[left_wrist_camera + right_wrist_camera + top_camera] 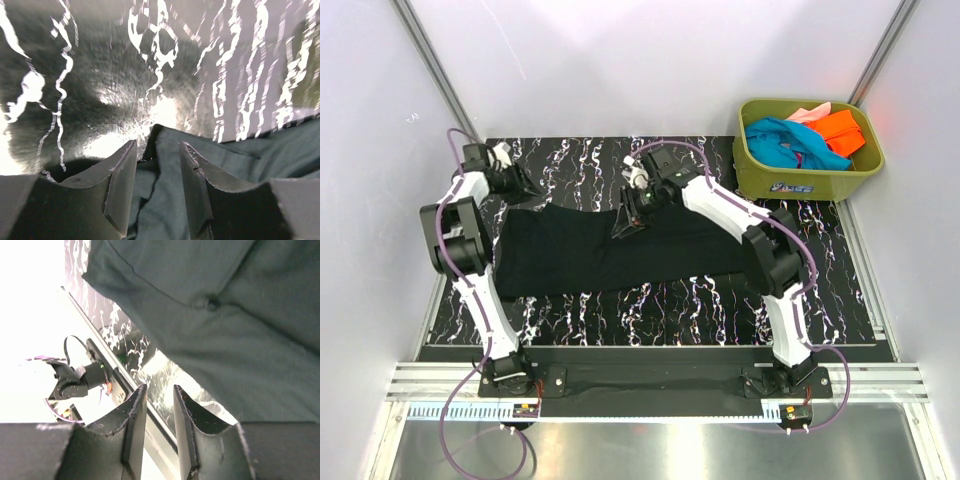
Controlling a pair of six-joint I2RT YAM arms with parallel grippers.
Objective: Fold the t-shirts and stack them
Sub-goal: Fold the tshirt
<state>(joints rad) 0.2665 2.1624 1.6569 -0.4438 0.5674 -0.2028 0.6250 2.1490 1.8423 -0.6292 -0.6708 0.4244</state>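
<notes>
— Black t-shirt (610, 255) lies spread across the marbled table (650, 300); the other t-shirts (785, 140) sit in the green tub (800, 182).
— Your left gripper (157, 150) stands parted at its far-left corner, cloth lying below the gap. Your right gripper (159, 390) hovers at the far edge, jaws apart, holding nothing.

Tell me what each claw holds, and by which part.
Nothing. The left claw stands open over a corner of the black t-shirt, with loose cloth lying below the gap; the right claw is open and empty.
</notes>
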